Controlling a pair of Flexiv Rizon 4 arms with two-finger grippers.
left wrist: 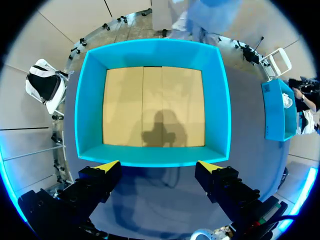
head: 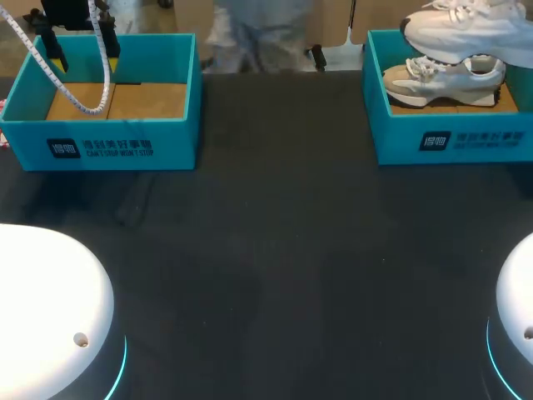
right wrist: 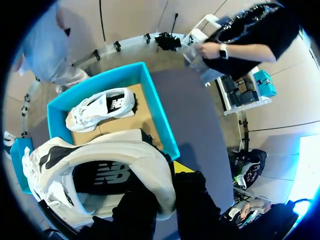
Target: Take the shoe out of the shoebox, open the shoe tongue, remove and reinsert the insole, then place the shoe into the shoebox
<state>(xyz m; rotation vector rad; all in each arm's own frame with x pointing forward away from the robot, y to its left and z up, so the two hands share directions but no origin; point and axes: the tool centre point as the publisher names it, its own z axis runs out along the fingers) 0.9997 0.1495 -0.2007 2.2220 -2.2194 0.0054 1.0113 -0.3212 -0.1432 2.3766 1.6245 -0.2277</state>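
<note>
Shoe, head view: the white shoe point(head: 466, 29) hung above the right shoebox point(head: 400, 133) at the table's far right corner, lifted clear of its rim.
Second shoe, head view: a beige-and-white second shoe point(head: 445, 83) lay inside that box, under the lifted one.
Left shoebox, head view: the left shoebox point(head: 166, 142) sat at the far left corner, well apart from the other, with only its cardboard floor showing.
Left gripper, head view: the left gripper point(head: 85, 56) hung over the box's far-left part, and a white coiled cable point(head: 75, 100) drooped in beside it.
Table, head view: the black table point(head: 266, 250) lay between the boxes.
Left gripper, left wrist view: the fingers stood spread wide with nothing between them, and the yellow tips hung over the box's near wall.
Left shoebox, left wrist view: the gripper's shadow fell on the floor.
Right gripper, right wrist view: the right gripper point(right wrist: 162, 182) was clamped on the shoe's collar. One finger was inside the opening, and the other, its yellow tip showing, was outside.
Second shoe, right wrist view: it lay in the right shoebox, ahead of the gripper and beyond the held shoe.
</note>
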